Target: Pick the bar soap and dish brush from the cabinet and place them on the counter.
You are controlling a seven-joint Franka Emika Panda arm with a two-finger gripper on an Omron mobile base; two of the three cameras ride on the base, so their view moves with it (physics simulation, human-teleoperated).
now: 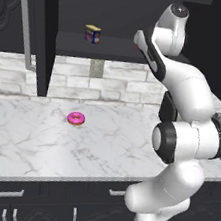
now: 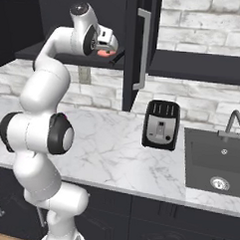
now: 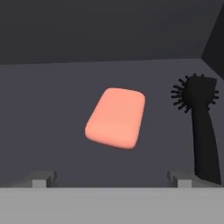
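While the arm reaches into the open cabinet, the following applies.

Hand: open wide and empty; its two tips rise at the lower left and lower right of the hand view, with the bar soap between and beyond them, not yet touched.
Bar soap: centre of the hand view, lying flat on the dark cabinet shelf, rotated slightly clockwise. In the right base view it shows as a salmon patch just under the hand, upper centre-left.
Dish brush: right side of the hand view, head toward the top, handle running down to the lower right; beside the soap but apart from it.
Worktop: white marble, lower half of the left base view, bearing a pink donut.
Step in hand: approach to grasp the soap.
Method: advance straight until the tips flank the soap; roll the hand to match its tilt; close across the narrow width.
Caution: keep the right tip off the brush handle.
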